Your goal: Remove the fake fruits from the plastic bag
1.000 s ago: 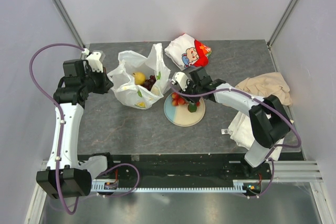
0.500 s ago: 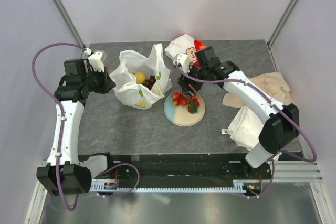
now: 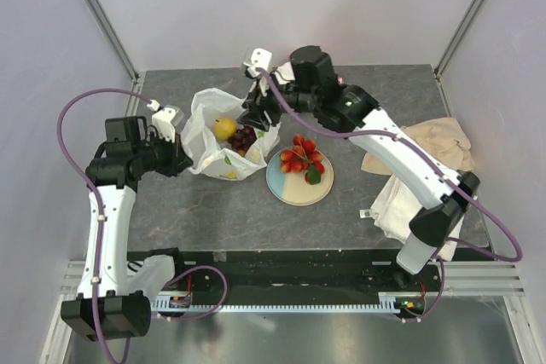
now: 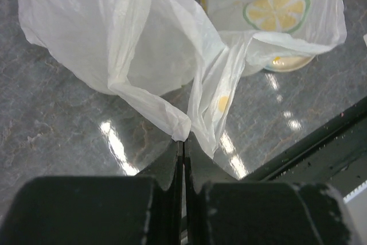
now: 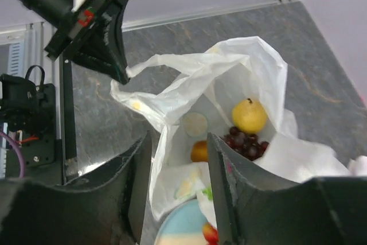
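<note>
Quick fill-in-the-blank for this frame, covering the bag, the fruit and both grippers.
1. The left gripper pinches the plastic bag with its jaws ___.
2. The strawberries lie on the plate, ___ the bag.
3. The grape bunch lies ___ the bag.
4. The right gripper, above the bag, holds ___.
Missing: shut; outside; inside; nothing.

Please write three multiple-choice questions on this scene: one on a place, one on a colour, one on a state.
1. Where do the red plastic strawberries lie? A. inside the thin white plastic bag; B. on the round pale plate; C. under that plate.
2. What colour is the pear-shaped fruit in the bag? A. yellow; B. blue; C. black.
3. How is the left claw? A. wide open; B. shut on the bag's edge; C. shut on a strawberry.
Key: 1 B, they cluster on the plate. 2 A, it shows yellow beside the dark grapes. 3 B, its fingers pinch the plastic.
</note>
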Robot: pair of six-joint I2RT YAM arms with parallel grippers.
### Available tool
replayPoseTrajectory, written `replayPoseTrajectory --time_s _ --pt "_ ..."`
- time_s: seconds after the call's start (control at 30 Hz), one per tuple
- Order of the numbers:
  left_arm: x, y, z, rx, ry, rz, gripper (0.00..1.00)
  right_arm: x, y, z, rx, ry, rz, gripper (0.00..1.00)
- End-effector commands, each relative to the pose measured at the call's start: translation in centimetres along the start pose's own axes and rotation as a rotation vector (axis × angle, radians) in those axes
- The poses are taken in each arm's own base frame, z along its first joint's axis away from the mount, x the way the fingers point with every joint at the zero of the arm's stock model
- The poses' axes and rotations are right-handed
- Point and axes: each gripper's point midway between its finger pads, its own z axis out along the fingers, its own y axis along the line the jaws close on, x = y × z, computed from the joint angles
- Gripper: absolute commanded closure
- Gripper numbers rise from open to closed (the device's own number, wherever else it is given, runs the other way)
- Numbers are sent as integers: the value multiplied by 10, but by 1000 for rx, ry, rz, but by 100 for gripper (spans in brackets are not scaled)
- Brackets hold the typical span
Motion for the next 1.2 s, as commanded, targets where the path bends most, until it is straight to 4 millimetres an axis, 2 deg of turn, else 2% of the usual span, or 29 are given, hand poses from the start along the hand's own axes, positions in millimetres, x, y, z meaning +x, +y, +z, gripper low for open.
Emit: replayPoseTrajectory --time_s 0.0,0.07,0.1,0.2,0.33,0.4,0.47,0.5,0.53,0.57,0.63,0.67,0.77,0.83,0.93,1.1,1.17 --pt "22 -13 -27 10 69 150 98 51 -2 64 -31 87 136 54" --pt "31 -11 -38 -29 94 188 98 75 -12 82 4 135 179 58" --pt "33 -10 -42 -42 101 221 98 101 -17 96 14 186 200 61" --pt "45 -13 -52 -48 142 257 98 137 -39 116 109 251 219 65" --pt "65 -8 -53 -54 223 261 98 147 -71 128 247 271 181 62" --pt "73 -6 -51 -58 243 263 98 151 -88 132 321 276 166 55" --pt "78 -3 -48 -64 254 264 98 153 -97 136 359 276 142 46" --pt "78 0 -47 -78 251 268 98 160 -112 136 441 292 134 35" --pt "79 2 -46 -85 255 269 98 161 -116 139 461 287 122 33" --pt "82 3 -45 -89 258 265 98 175 -119 145 468 313 117 31" --pt "81 7 -43 -105 254 270 98 181 -128 147 506 326 90 29" --pt "80 8 -42 -105 254 269 98 196 -131 153 521 353 89 24" --pt "75 7 -39 -97 241 264 98 227 -137 161 537 416 58 21" --pt "72 8 -38 -96 232 261 98 245 -141 165 545 452 36 21" --pt "69 8 -36 -96 225 254 98 262 -145 169 556 485 13 24" --pt "64 8 -35 -95 209 248 98 267 -150 167 581 516 -31 31" --pt "60 9 -33 -91 197 242 98 268 -148 165 569 525 -40 47"
